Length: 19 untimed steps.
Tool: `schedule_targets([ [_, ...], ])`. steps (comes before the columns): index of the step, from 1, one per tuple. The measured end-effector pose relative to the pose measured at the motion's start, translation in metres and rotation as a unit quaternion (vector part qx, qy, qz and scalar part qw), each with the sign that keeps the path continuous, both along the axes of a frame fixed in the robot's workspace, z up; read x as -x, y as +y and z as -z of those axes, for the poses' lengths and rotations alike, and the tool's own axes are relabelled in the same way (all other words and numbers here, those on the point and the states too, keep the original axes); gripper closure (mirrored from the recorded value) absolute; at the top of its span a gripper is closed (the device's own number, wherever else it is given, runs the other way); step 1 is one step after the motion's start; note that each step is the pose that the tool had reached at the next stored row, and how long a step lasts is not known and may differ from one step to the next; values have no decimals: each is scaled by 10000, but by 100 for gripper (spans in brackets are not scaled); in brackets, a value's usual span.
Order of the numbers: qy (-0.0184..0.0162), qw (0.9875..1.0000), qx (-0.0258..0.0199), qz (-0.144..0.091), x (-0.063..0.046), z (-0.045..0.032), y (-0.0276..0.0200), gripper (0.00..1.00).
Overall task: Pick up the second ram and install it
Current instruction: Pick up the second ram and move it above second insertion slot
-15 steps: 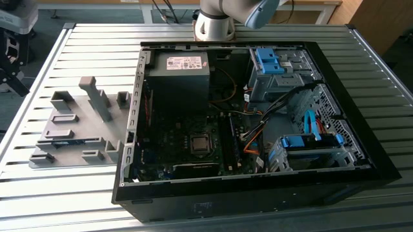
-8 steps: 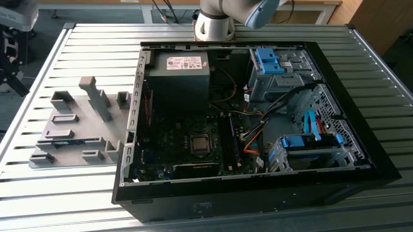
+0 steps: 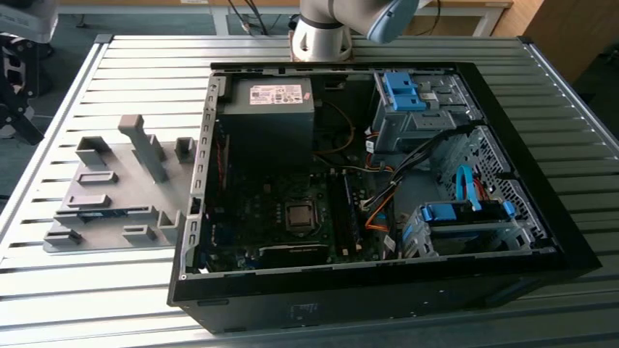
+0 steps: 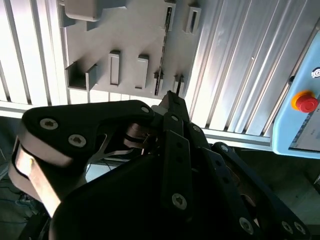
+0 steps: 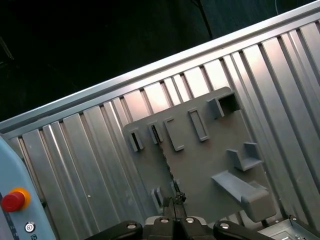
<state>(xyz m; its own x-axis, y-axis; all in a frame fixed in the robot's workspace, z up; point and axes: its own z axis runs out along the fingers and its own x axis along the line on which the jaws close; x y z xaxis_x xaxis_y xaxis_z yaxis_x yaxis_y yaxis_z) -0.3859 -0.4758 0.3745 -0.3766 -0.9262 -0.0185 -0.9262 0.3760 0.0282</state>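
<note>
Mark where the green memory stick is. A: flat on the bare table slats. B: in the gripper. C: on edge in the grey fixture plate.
C: in the second wrist view the memory stick stands on edge in the grey fixture plate, apart from the gripper.

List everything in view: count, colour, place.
table: one, silver, slatted, under everything
computer case: one, black, open, on the table
power supply: one, dark grey, inside the case
drive brackets: two, blue, inside the case toward the exterior view's right
processor socket: one, silver, middle of the board
fixture plate: one, grey, on the table at the exterior view's left of the case
memory stick: one, dark, on edge in a plate slot
stop button: one, red, on a light-blue box
arm: one, pale grey, behind the case
claw: one, black, shut, over the plate near the memory stick
</note>
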Motion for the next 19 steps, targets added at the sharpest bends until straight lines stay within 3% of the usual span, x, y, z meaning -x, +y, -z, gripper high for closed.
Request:
schedule_targets([
  [9, 0, 9993, 0, -363, -1, -1, -4, 89],
  [19, 0, 9992, 0, -388, 0, 0, -7, 89],
])
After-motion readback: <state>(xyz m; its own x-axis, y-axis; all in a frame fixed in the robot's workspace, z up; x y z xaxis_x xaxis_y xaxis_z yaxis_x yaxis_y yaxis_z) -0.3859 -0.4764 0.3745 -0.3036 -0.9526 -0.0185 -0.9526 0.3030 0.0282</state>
